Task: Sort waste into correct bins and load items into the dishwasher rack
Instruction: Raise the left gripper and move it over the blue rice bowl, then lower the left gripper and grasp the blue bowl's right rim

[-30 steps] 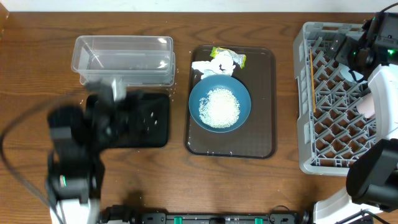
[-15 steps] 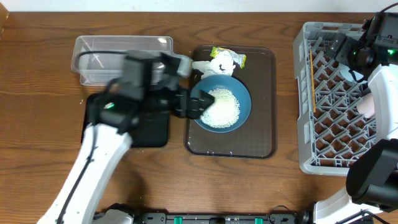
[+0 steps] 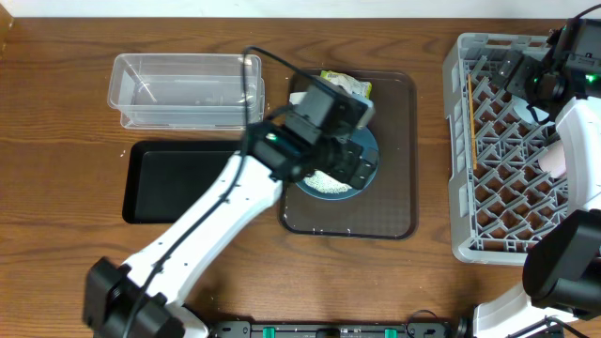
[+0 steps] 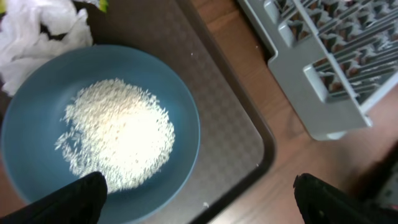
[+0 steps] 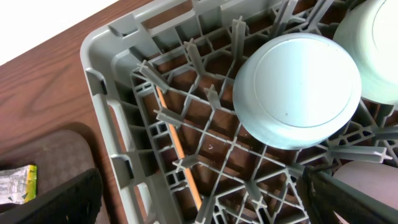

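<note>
The deep-blue dish point(image 4: 37, 93) holds a heap of rice point(image 4: 118, 134) and sits on the brown serving tray point(image 4: 236, 137). My left gripper point(image 4: 199, 199) hangs open and empty just above the dish's right rim; from overhead it point(image 3: 352, 164) covers most of the dish point(image 3: 315, 183). Crumpled tissue point(image 4: 37, 31) lies behind the dish, next to the yellow-green wrapper point(image 3: 346, 83). My right gripper point(image 5: 199, 205) is open and empty over the grey rack point(image 5: 118, 118). The rack holds an upturned light-blue bowl point(image 5: 297, 90), a mint-green bowl point(image 5: 379, 56), a wooden stick point(image 5: 180, 155) and a pink cup point(image 3: 556, 160).
The clear tub point(image 3: 188, 89) stands at the back left, with the black tray point(image 3: 178, 178) just in front of it. The rack point(image 3: 498, 150) fills the right side, and its corner point(image 4: 323, 56) is close to the serving tray's right edge.
My left arm has swung right from above the black tray to over the blue dish. The right arm has not moved.
</note>
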`<state>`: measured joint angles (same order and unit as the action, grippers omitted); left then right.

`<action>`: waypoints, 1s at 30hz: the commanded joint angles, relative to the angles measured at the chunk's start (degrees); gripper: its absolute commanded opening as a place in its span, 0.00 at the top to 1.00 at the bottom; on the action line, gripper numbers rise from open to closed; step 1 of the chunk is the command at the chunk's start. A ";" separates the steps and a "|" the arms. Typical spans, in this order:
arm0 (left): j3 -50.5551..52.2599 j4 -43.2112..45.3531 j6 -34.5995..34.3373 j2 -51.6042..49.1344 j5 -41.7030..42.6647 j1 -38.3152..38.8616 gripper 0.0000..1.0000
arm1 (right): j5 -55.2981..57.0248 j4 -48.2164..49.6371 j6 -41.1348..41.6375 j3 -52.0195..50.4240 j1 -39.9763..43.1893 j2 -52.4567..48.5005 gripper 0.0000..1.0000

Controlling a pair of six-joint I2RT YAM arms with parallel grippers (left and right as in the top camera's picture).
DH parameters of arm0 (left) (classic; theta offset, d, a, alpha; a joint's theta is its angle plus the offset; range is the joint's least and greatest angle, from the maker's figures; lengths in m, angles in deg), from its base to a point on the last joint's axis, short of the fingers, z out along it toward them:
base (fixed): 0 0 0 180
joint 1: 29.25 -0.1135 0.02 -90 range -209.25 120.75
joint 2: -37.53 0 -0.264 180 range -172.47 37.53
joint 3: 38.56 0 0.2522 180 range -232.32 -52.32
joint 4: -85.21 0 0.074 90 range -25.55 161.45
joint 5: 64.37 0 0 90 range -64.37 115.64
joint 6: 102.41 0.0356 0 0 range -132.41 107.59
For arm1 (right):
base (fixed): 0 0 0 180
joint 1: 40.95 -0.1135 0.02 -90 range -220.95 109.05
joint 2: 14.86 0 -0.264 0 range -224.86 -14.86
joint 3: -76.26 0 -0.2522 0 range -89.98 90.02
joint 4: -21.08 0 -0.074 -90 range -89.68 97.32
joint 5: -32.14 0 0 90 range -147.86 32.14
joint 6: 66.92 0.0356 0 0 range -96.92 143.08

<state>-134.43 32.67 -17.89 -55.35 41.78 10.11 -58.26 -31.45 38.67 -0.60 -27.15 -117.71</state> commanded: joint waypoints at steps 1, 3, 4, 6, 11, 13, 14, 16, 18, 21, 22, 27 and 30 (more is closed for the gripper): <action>-1.01 1.44 1.01 -3.30 -7.19 2.69 0.02 | 0.39 -0.02 0.66 0.07 0.04 0.94 0.01; -1.01 2.60 0.98 -5.66 -10.32 4.11 0.02 | 0.37 -0.02 0.66 0.07 0.04 0.94 0.01; -1.01 3.28 0.98 -7.08 -12.04 4.70 0.02 | 0.39 -0.02 0.66 0.07 0.04 0.94 0.01; -1.01 4.87 1.01 -9.75 -15.26 5.66 0.02 | 0.39 -0.02 0.63 0.07 0.04 0.94 0.01; -1.01 8.52 1.01 -15.34 -20.76 7.58 0.01 | 0.39 -0.02 0.66 0.07 0.04 0.94 0.01; -1.01 9.68 0.98 -16.96 -20.74 8.35 0.01 | 0.39 -0.02 0.63 0.07 0.04 0.94 0.01; -1.01 10.19 1.01 -17.75 -20.79 8.70 0.03 | 0.37 -0.02 0.63 0.07 0.04 0.94 0.01; -1.01 10.88 0.98 -19.10 -21.44 9.31 0.05 | 0.39 -0.02 0.63 0.07 0.04 0.94 0.01; -1.01 11.26 0.98 -20.41 -22.45 9.81 0.05 | 0.39 -0.02 0.66 0.07 0.04 0.94 0.01; -1.01 11.47 0.96 -21.79 -23.30 10.25 0.06 | 0.39 -0.02 0.66 0.07 0.04 0.94 0.01; -1.01 11.54 0.94 -21.99 -23.26 10.38 0.10 | 0.39 -0.02 0.66 0.07 0.04 0.94 0.01; -0.72 12.37 0.94 -23.02 -23.28 11.15 0.18 | 0.39 -0.02 0.66 0.07 0.04 0.94 0.01; -0.61 13.03 0.94 -23.02 -23.28 11.54 0.21 | 0.39 -0.02 0.66 0.07 0.04 0.94 0.01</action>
<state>-134.43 45.24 -17.08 -77.95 19.59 21.04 -58.24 -31.45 38.67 -0.60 -27.15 -117.71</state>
